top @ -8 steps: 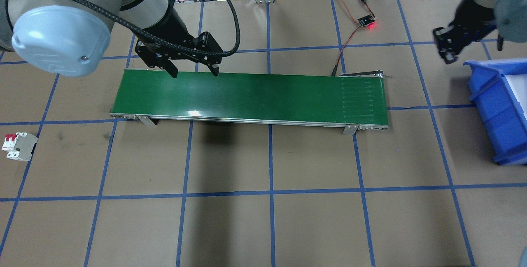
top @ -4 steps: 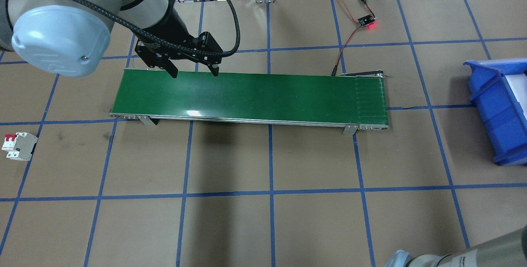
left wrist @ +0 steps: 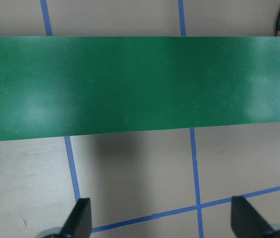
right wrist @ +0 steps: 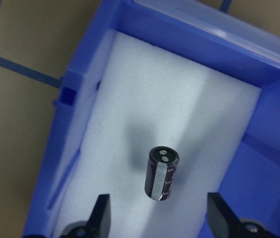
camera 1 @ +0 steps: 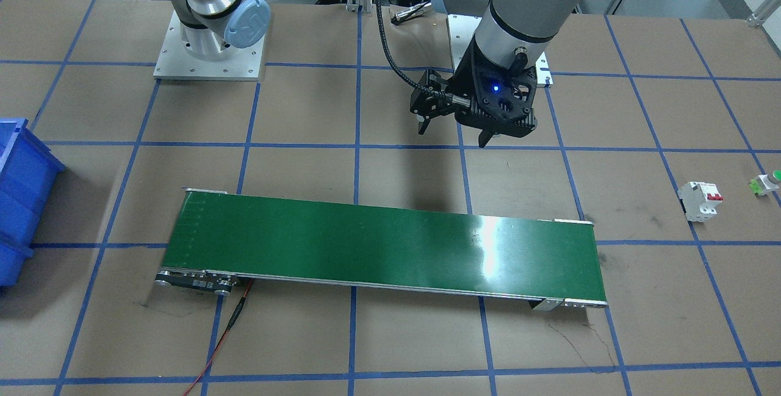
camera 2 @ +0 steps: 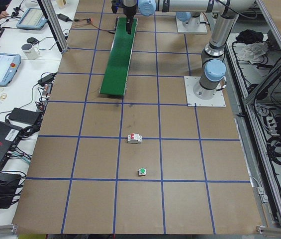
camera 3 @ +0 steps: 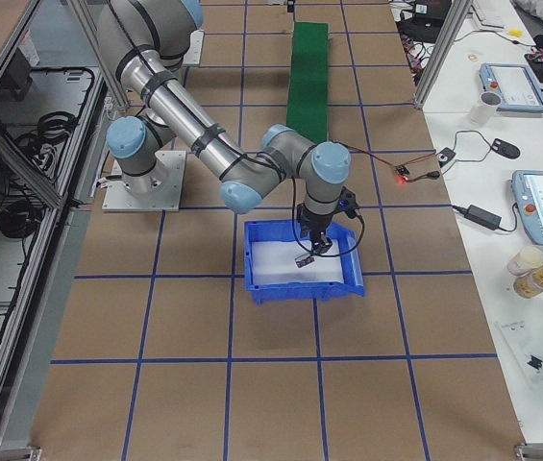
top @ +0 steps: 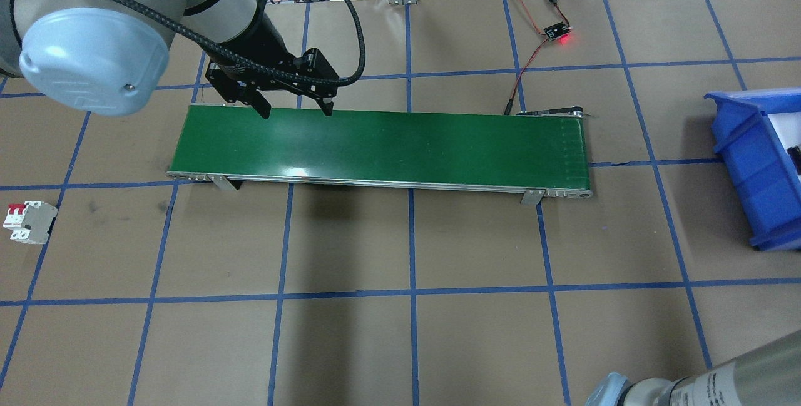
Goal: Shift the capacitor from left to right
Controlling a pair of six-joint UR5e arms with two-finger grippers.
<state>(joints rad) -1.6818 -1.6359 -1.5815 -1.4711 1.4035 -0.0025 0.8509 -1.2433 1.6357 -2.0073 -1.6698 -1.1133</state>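
The capacitor (right wrist: 161, 173), a stubby black cylinder with a silvery stripe, is inside the blue bin (right wrist: 80, 129) over its white foam floor (right wrist: 179, 99). In the right wrist view it sits between the fingers of my right gripper (right wrist: 161, 218), which is open and does not touch it. The exterior right view shows that gripper (camera 3: 308, 253) low over the bin (camera 3: 252, 259). My left gripper (top: 294, 109) is open and empty above the far edge of the green conveyor belt (top: 388, 146), near its left end. It also shows in the front view (camera 1: 454, 135).
The blue bin (top: 748, 162) stands at the table's right edge. A white breaker with red switches (top: 28, 223) and a green push button (camera 1: 766, 183) lie on the left side. A wired sensor board with a red light (top: 558, 34) lies behind the belt.
My right arm has left the upper right of the overhead view; its elbow now shows at the bottom right. The belt's seam marks have shifted right. My left gripper has not moved.
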